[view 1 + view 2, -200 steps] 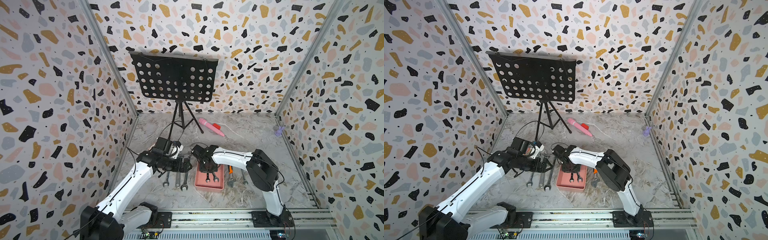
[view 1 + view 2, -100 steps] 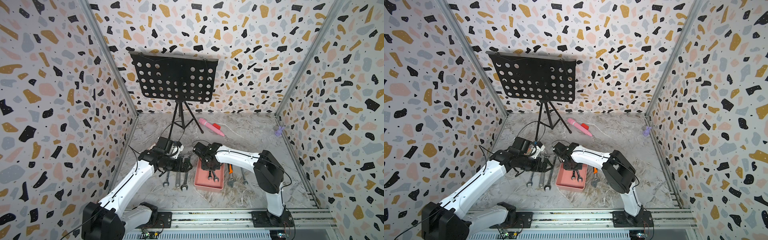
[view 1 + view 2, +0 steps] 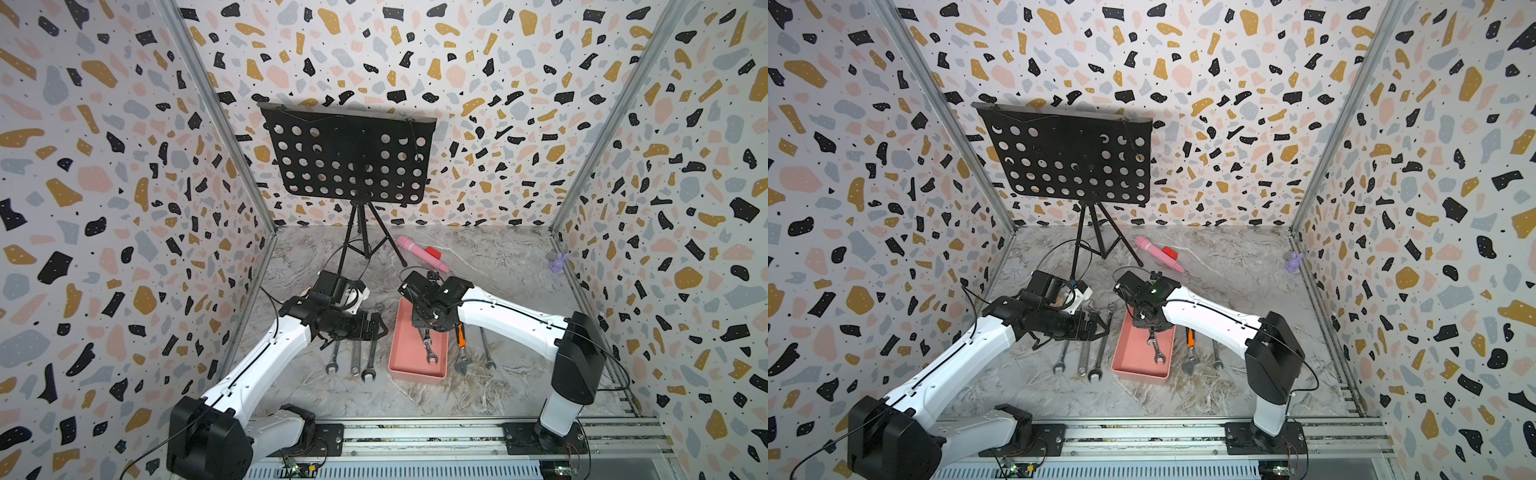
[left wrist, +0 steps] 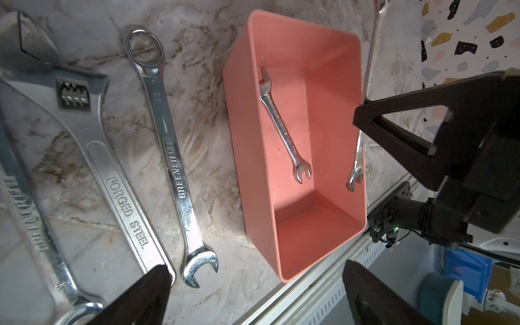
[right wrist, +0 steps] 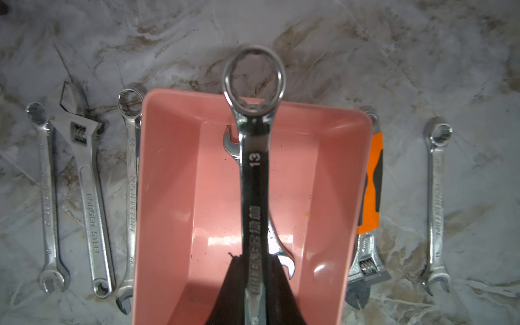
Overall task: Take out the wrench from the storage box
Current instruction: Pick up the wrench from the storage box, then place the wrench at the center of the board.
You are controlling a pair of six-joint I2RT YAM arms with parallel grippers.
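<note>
The storage box is a salmon-pink tray in the front middle of the table. My right gripper hangs over it, shut on a silver wrench marked 13. The wrench's ring end reaches past the box's far rim, and its open end shows under the black fingers. A smaller open-ended wrench lies on the box floor. My left gripper stands open and empty, left of the box, above the wrenches on the table.
Three wrenches lie side by side left of the box. An orange-handled adjustable wrench and one more wrench lie to its right. Behind are a music stand, a pink microphone and a purple figure.
The right arm's elbow has swung to the right while its gripper stayed over the box, shut on the wrench. The left arm has hardly moved.
</note>
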